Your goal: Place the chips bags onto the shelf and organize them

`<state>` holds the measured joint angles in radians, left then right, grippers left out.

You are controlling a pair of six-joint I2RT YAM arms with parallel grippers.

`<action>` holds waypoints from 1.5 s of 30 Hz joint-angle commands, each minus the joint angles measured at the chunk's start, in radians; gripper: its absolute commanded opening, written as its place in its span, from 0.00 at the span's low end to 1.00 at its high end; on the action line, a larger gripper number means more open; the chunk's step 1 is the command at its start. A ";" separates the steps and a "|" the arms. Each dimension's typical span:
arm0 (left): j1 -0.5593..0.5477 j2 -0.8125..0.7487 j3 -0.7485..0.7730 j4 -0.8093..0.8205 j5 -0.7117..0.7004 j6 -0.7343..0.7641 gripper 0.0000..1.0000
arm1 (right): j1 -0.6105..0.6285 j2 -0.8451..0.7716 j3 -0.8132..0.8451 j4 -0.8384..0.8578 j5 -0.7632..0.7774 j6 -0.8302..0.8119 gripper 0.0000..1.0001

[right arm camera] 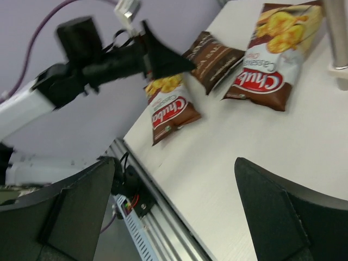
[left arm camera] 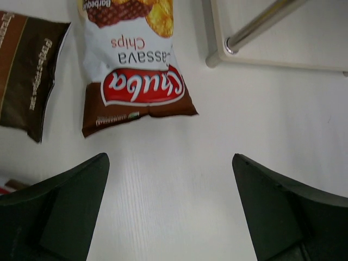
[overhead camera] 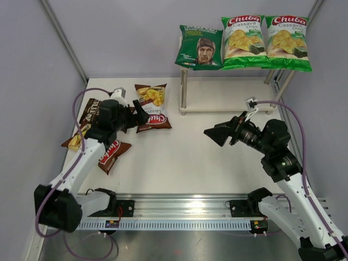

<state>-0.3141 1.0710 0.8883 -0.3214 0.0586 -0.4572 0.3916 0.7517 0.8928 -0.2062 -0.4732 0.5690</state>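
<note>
Left gripper (left arm camera: 169,163) is released: jaws spread wide with only bare table (left arm camera: 179,217) between them. It hangs well above the table, just short of the nearer brown Chuba bag (left arm camera: 133,65).

Right gripper (right arm camera: 175,163) is also spread wide and holds nothing. You see it in the top view in mid-table, in front of the shelf (overhead camera: 228,98), aimed left toward the loose bags.

Top tier of the shelf has three bags side by side:
- dark green REAL bag (overhead camera: 200,48), at the left end
- green-white Chuba bag (overhead camera: 243,42), in the middle
- second green-white Chuba bag (overhead camera: 286,43), at the right end

All three have the long axis running front to back and the logo end pointing away from the arms. Neighbours touch or slightly overlap at the edges.

Five bags lie flat on the table, left of the shelf, among them:
- The nearer brown Chuba bag has its long axis roughly front to back, a bit skewed. Its logo end points toward the arm bases and its chip-picture end toward the back wall. It is just beside the shelf's front-left leg (left arm camera: 261,24), not touching.
- Another brown Chuba bag (overhead camera: 111,154) lies diagonally, partly under the left arm, logo end toward the near edge.
- A dark-brown bag (left arm camera: 30,70) is left of the first, also partly hidden by the arm. I can't tell which way it points.
</note>
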 commanded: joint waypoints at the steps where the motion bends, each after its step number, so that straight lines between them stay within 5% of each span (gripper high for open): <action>1: 0.124 0.125 0.054 0.310 0.286 0.037 0.99 | -0.002 -0.092 -0.107 0.148 -0.240 -0.020 1.00; 7: 0.280 0.366 0.171 0.468 0.444 0.029 0.99 | -0.002 -0.167 -0.202 0.277 -0.343 0.029 0.99; 17: 0.351 0.918 0.599 0.360 0.548 0.028 0.99 | -0.002 -0.150 -0.319 0.545 -0.441 0.172 0.99; 30: 0.345 1.141 0.675 0.409 0.743 0.003 0.99 | -0.002 -0.138 -0.334 0.628 -0.538 0.167 1.00; 35: 0.322 1.190 0.780 0.266 0.705 0.054 0.98 | -0.002 -0.127 -0.338 0.668 -0.550 0.190 0.99; 45: 0.276 1.166 0.632 0.596 0.770 -0.176 0.54 | 0.000 -0.143 -0.328 0.577 -0.519 0.155 0.99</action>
<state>-0.0341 2.2711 1.5749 0.1215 0.7952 -0.5587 0.3916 0.6174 0.5293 0.3855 -0.9936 0.7448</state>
